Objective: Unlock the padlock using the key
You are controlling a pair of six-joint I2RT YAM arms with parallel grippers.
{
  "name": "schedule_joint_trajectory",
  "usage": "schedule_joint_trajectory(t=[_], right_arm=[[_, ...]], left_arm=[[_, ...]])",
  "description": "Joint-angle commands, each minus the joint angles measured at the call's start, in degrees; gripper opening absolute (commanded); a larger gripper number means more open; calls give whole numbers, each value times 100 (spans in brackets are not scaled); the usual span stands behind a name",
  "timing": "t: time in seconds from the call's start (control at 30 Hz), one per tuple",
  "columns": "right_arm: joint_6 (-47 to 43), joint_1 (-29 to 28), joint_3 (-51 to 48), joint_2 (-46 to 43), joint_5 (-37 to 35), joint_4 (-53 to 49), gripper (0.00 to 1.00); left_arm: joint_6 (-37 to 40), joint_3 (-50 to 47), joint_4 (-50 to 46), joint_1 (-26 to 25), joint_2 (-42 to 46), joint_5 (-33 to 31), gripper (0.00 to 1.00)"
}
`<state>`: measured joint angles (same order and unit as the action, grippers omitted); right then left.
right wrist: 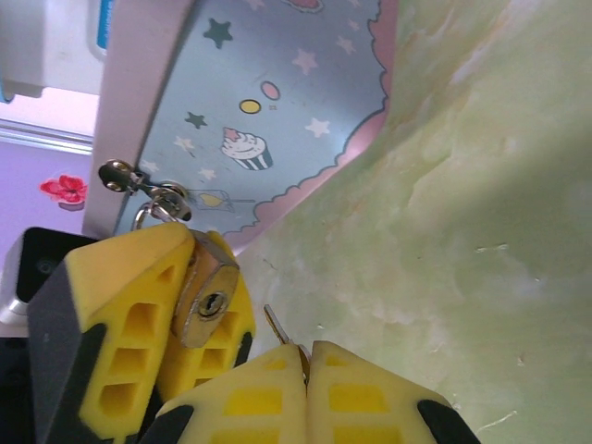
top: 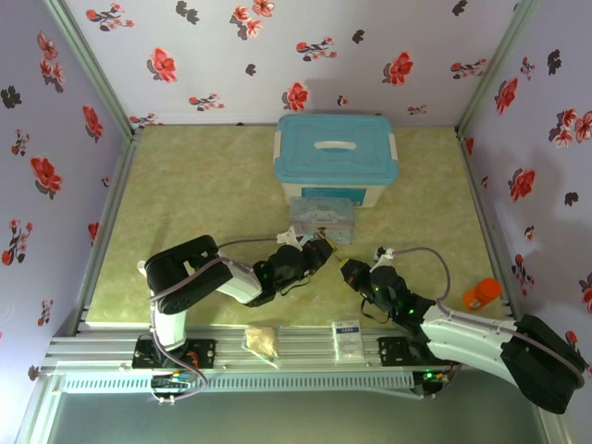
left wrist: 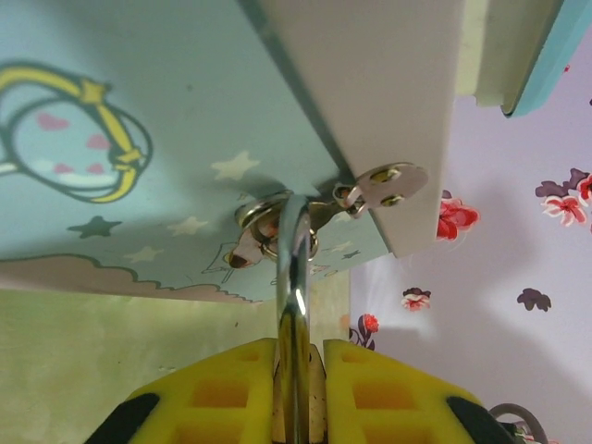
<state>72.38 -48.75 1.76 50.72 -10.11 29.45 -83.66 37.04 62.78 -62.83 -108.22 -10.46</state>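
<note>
The small brass-gold padlock (right wrist: pixel 205 301) is pinched between the yellow pads of my left gripper (top: pixel 322 250), its keyhole facing my right gripper. Its silvery shackle (left wrist: pixel 294 268) runs up from between the left pads and through the hasp ring of the cartoon tin (left wrist: pixel 139 139). My right gripper (right wrist: pixel 305 356) is shut on the thin dark key (right wrist: pixel 276 324), whose blade pokes out toward the padlock, a short gap from the keyhole. In the top view the right gripper (top: pixel 350 270) sits just right of the left one, in front of the tin (top: pixel 322 218).
A white box with a blue lid (top: pixel 335 155) stands behind the tin. An orange bottle (top: pixel 481 293) lies at the right edge. A small packet (top: pixel 262 340) and a white card (top: pixel 347 335) rest on the front rail. Flowered walls enclose the green mat.
</note>
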Motion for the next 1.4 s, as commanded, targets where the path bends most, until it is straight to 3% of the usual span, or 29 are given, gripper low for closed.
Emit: schedule_joint_trajectory(t=[0.0,0.43,0.87,1.37], right_arm=[[-41,22,94,144,-23,356,0],[-76,21,124,342,15,570,0],[-164,18,205,533,82,735,0],[-325,174,-47,374,-291,1207,0]], left_arm=[[153,166,234,31,-35,0,0],[334,144,93,-70,-223,-26,0],[-346,357,617,-160,-539,245,0],[-1073,425,981,-353,-198,337,0]])
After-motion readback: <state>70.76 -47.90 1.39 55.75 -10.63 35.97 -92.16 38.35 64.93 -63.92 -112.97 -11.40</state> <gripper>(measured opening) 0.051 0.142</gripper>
